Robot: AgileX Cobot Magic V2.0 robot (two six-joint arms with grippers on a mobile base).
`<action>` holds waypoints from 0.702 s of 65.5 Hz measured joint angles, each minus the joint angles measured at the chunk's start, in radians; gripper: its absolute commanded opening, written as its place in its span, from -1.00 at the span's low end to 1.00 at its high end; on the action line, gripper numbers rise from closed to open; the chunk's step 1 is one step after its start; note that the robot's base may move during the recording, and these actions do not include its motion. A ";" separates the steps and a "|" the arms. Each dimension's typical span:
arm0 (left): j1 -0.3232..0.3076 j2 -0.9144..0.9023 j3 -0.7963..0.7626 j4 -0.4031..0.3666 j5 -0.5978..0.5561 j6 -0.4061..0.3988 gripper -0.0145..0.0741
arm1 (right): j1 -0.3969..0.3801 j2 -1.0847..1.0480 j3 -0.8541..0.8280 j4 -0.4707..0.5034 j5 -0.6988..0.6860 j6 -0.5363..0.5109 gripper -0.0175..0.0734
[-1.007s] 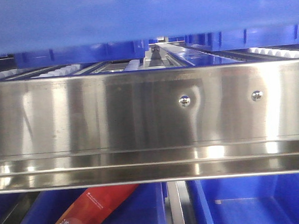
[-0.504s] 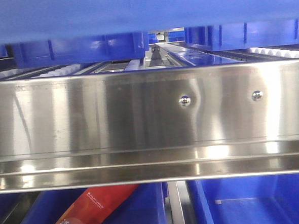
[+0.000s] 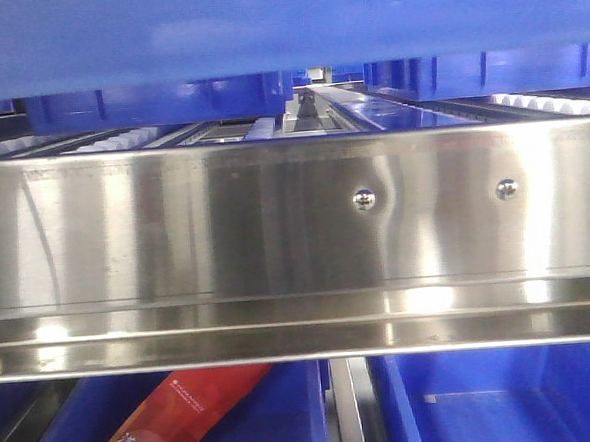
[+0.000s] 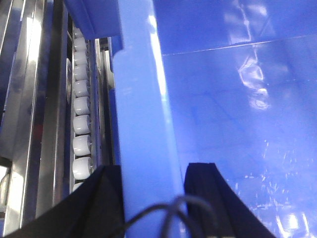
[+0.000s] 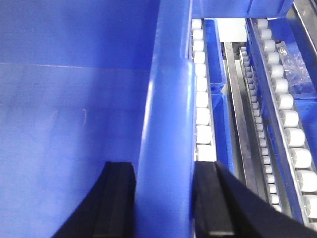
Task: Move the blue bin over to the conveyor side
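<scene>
Where the left wrist camera looks along the rack, a lane of white rollers (image 4: 81, 124) runs up the left side between steel rails. Just right of it rises one wall of the blue bin (image 4: 143, 99), its thick rim glossy. The left gripper (image 4: 153, 171) straddles that rim. One of its black fingers (image 4: 101, 198) is outside the wall and the other is inside the bin. Both press against the plastic, so the jaws are clamped on the wall. A dark cable (image 4: 168, 210) loops across the rim at the bottom edge. Further right, the bin's inner surfaces shine with reflections.

From the front, the bin is a blurred blue band along the whole top edge. It sits above the front edge of the stainless-steel rack (image 3: 175, 228), with a gap between the two. Other blue crates (image 3: 147, 102) show through that gap at the rack's far edge. Two bolt heads (image 3: 364, 199) sit right of the middle of the front rail. Below the rail, a red packet (image 3: 177, 419) with white print lies in a lower crate at the left, and another lower crate stands at the right.

Seen from the right wrist, the bin's inside fills the left. The right gripper (image 5: 162, 171) straddles the wall on that side, one finger on each face and tight against it, grasping the wall. Right of the wall come white rollers, a crate rim, steel rails, and another roller lane along the right edge.
</scene>
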 measured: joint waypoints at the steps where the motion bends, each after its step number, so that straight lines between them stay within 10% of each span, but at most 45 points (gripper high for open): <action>1: 0.000 0.000 0.000 0.000 0.000 0.000 -0.72 | 0.000 0.000 0.000 0.000 0.000 0.000 -0.79; 46: 0.000 0.000 -0.001 0.000 0.000 -0.001 -0.72 | 0.000 0.000 0.000 0.000 0.000 0.000 -0.79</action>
